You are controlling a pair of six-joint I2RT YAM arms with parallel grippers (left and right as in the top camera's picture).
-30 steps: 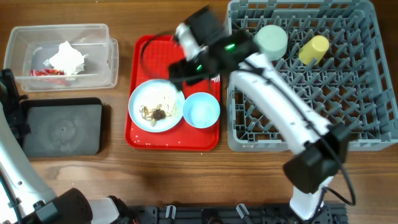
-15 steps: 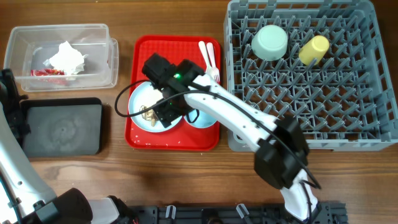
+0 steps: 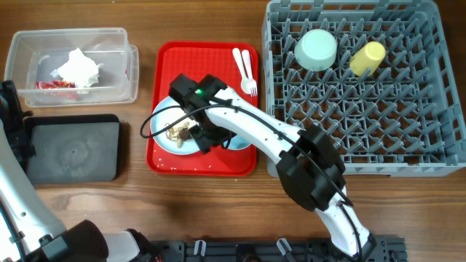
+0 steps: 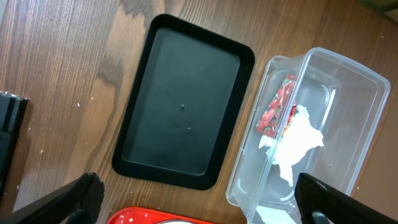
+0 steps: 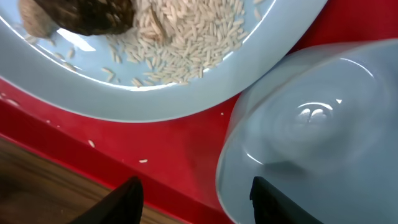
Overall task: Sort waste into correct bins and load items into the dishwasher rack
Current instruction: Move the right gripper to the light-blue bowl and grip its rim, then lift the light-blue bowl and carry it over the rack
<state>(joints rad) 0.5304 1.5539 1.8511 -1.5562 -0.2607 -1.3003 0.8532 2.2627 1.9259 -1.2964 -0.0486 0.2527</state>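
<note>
R tool sits low over the flat red plastic serving tray, jaws abt half apart, nothing clamped. The rim of the pale blue round bowl lies betw its fingers, so prob set up for a rim pinch; bowl looks clean, so rack-ready.

Just left of tool, almost touching bowl, is the pale blue round plate. It carries brown food scraps + white crumbs, so needs emptying first.

Beyond tool on the tray: white plastic fork & spoon.

Right of tool is the big grey plastic dishwasher rack, w/ pale green bowl + small yellow cup on its pegs.

Far left of tool, on the wooden tabletop:
- clear plastic rectangular tub, holding crumpled white paper napkin + small red wrapper
- shallow black rectangular tray, bare, likely for the scraps

L tool hangs above both bins, wide open, empty.
</note>
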